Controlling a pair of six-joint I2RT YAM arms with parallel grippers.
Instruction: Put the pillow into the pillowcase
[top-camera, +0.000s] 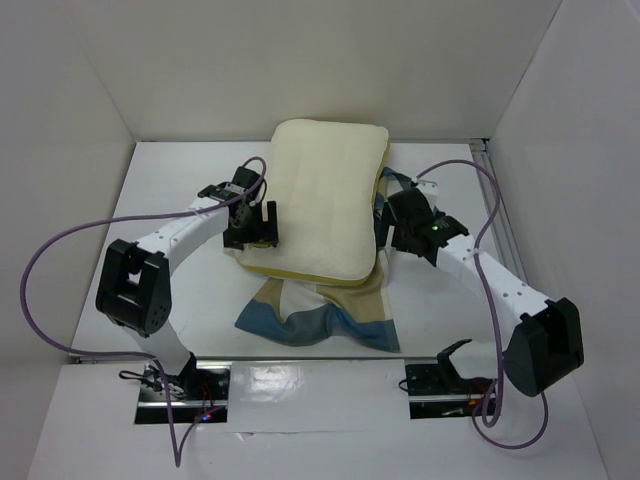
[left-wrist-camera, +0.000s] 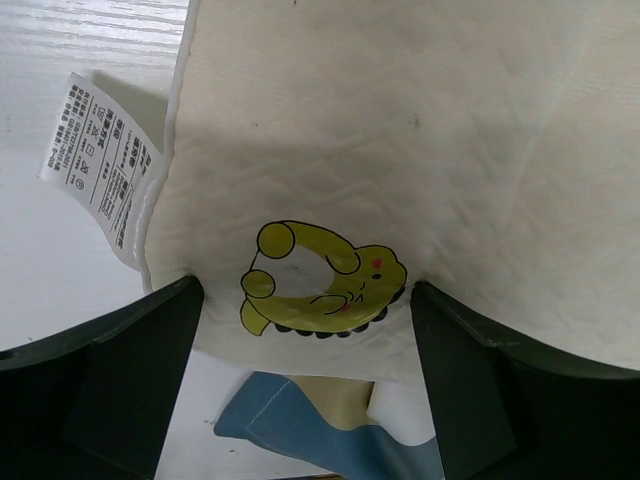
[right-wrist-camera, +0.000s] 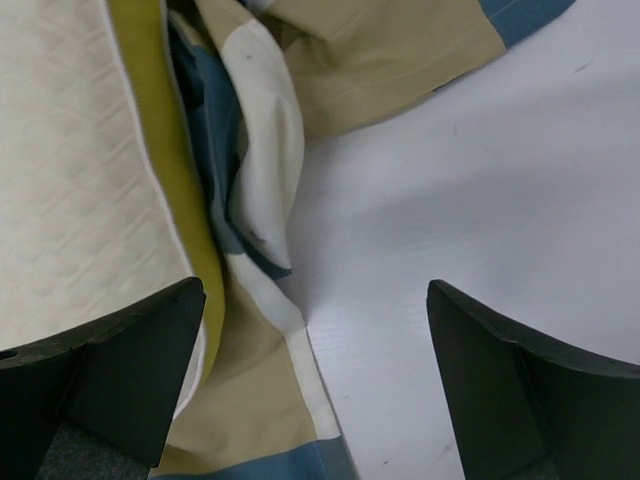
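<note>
Pillow: the pillow (top-camera: 325, 200) lies flat in the middle of the bench (top-camera: 180, 180), its far end toward 12 o'clock, wholly outside the case
Pillowcase: the pillowcase (top-camera: 320, 325) is crumpled under the pillow, spilling out past the 6 o'clock end and along the 3 o'clock edge; its opening cannot be made out in any view
Left gripper: the left gripper (top-camera: 262, 232) has its jaws wide and holds nothing, at the pillow's 8 o'clock corner; its wrist view shows the fingers either side of the yellow emblem (left-wrist-camera: 322, 280), with the white tag (left-wrist-camera: 105, 165) off toward 10 o'clock
Right gripper: the right gripper (top-camera: 385, 232) is spread wide and empty at the pillow's 3 o'clock edge; one finger is over the yellow piping (right-wrist-camera: 165, 150), the other over bare bench, with bunched checked fabric between
Done so far: as I judge it, nothing of the insertion; no part of the pillow is covered by the case
Left to do: find and open the case's mouth, feed the pillow in, then pull the fabric over it fully
Stage: the very start, both arms placed but neither gripping
</note>
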